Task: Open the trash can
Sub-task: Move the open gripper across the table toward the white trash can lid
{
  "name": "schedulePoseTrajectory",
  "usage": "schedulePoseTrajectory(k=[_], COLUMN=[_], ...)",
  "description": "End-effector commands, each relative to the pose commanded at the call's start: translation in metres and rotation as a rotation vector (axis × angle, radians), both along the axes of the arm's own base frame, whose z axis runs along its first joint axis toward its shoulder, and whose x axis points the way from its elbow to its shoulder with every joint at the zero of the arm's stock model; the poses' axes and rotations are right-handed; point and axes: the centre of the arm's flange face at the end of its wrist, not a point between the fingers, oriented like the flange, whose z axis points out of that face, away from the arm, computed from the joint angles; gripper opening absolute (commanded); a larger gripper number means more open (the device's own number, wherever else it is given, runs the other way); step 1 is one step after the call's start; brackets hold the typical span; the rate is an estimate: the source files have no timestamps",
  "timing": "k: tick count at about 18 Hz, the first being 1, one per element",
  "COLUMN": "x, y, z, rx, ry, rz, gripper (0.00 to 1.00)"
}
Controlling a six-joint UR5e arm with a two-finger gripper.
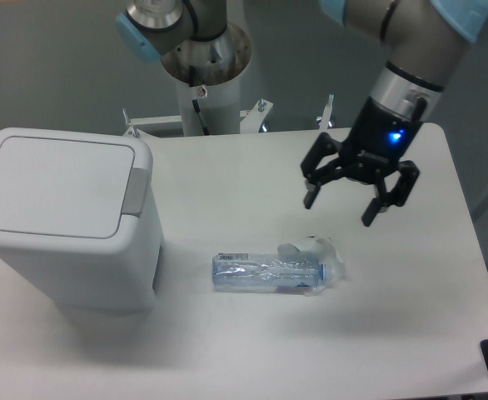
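I'm holding the gripper [340, 202] spread and empty; the trash can [67, 218] is sitting well left of its fingers, lid shut. The crushed bottle [276, 271] below risks getting clipped.

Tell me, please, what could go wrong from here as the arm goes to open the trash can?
1. The open gripper hangs well above and to the right of the crushed bottle, which lies between it and the trash can; a low sweep across the table could knock the bottle aside.
2. The grey latch tab is narrow and sits at the lid's edge; spread fingers might miss it and press the lid instead.
3. The can stands near the table edge, so a sideways push might shift it.
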Motion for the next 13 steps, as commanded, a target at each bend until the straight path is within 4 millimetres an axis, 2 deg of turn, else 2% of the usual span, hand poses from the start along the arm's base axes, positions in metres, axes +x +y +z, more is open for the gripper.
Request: schedulePoseTrajectory(k=[2,4,6,13], x=[0.009,0.016,0.027,0.056], y=[0.01,0.011,0.01,0.021], z=[-0.01,-0.009,0.009,0.025], rx=[-0.016,-0.012,-0.007,-0.003], ry=[-0.029,-0.038,-0.038,-0.031], rz=[-0.001,-0.002,0.029,0.014], gripper=[1.0,1.0,1.0,1.0])
